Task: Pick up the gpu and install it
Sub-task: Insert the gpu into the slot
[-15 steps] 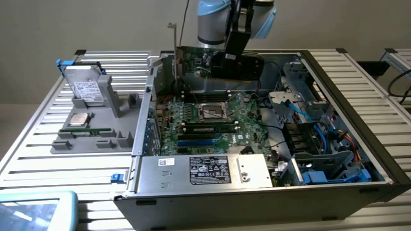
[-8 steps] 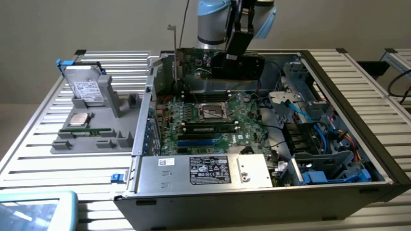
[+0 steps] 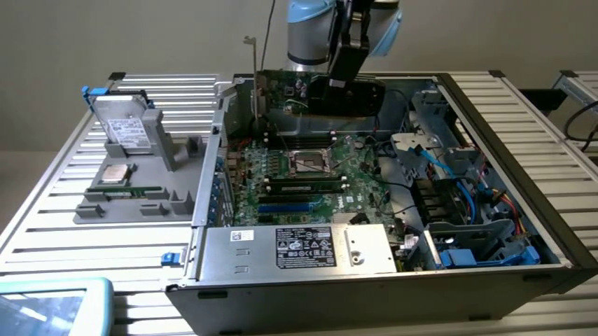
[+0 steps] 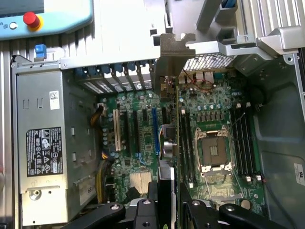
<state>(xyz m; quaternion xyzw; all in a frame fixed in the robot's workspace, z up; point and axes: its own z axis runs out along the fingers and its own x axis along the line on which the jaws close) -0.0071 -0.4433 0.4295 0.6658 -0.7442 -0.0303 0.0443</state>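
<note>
My gripper point(image 3: 334, 85) is shut on the gpu point(image 3: 283, 92) and holds it upright over the far end of the open computer case point(image 3: 523, 276). The card's green board faces the exterior camera, and its silver bracket point(image 3: 252, 59) sticks up at the exterior view's left end. In the wrist view the gpu point(image 4: 177, 119) shows edge-on, running from between my fingers point(image 4: 152, 198) out to its bracket point(image 4: 174, 50). It hangs above the motherboard point(image 4: 138, 157), between the blue slot point(image 4: 155, 131) and the processor socket point(image 4: 212, 152), clear of both.
A silver power supply point(image 3: 299, 246) fills the case's near end. Cables and drive cages point(image 3: 467, 210) crowd the exterior view's right. Left of the case, a grey holder point(image 3: 131, 192) carries a hard drive point(image 3: 126, 129) and a memory stick point(image 3: 131, 190). A teach pendant point(image 3: 52, 304) lies at the near left.
</note>
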